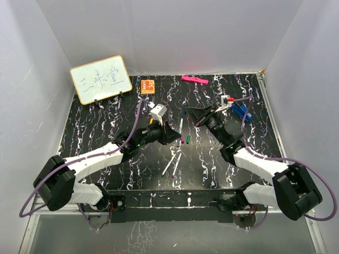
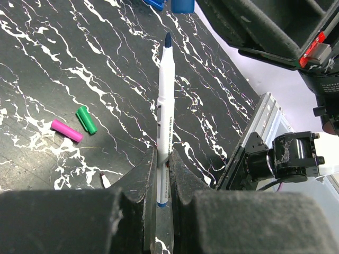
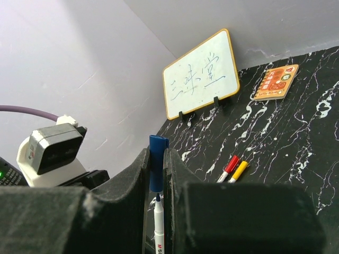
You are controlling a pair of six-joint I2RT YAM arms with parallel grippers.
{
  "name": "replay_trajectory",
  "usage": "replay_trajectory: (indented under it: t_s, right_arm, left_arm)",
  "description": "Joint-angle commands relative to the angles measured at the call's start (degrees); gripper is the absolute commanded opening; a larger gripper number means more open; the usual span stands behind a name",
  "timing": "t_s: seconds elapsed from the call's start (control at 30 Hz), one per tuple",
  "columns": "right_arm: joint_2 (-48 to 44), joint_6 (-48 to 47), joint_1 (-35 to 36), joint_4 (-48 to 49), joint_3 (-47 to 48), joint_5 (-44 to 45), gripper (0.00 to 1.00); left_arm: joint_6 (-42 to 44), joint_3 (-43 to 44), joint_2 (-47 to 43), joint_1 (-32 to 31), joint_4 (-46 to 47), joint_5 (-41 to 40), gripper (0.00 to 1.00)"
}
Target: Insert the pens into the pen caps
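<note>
The left claw (image 2: 162, 164) was closed on the blue-tipped pen (image 2: 164, 95) near its tail, over the bench (image 2: 63, 63), with the tip free. The right claw (image 3: 157, 156) pinched the blue cap (image 3: 158, 144). Both pieces looked light, stiff and slick, likely to pivot, so a firm hold well back from tip and mouth seemed wise.

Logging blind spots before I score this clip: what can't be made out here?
Top view: whether the blue pen has entered the blue cap; too small.
Right wrist view: whether the red piece and yellow piece are bare caps or capped pens; the right gripper hides the rest.
Left wrist view: another pen, mostly behind the left gripper.
</note>
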Motion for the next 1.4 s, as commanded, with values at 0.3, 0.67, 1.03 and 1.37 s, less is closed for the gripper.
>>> replay_trajectory:
  t_s: [0.3, 0.67, 1.03, 1.37]
  right_arm:
    - [1.82, -0.25, 0.71, 4.57, 0.44, 0.32, 0.0]
    - [2.09, -0.32, 1.12, 4.74, 0.36, -0.12, 0.0]
    - [1.79, -0.22, 1.37, 4.66, 0.19, -0.79, 0.0]
    - [0.96, -0.94, 1.74, 3.42, -0.95, -0.73, 0.0]
  left_arm:
    - [0.31, 0.27, 0.15, 0.22, 1.95, 0.73, 0.0]
    - [0.11, 0.12, 0.2, 0.23, 2.07, 0.14, 0.0]
    - [-0.24, -0.05, 0.22, 0.19, 2.56, -0.42, 0.0]
    - [-0.32, -0.69, -1.22, 0.28, 3.52, -1.4, 0.0]
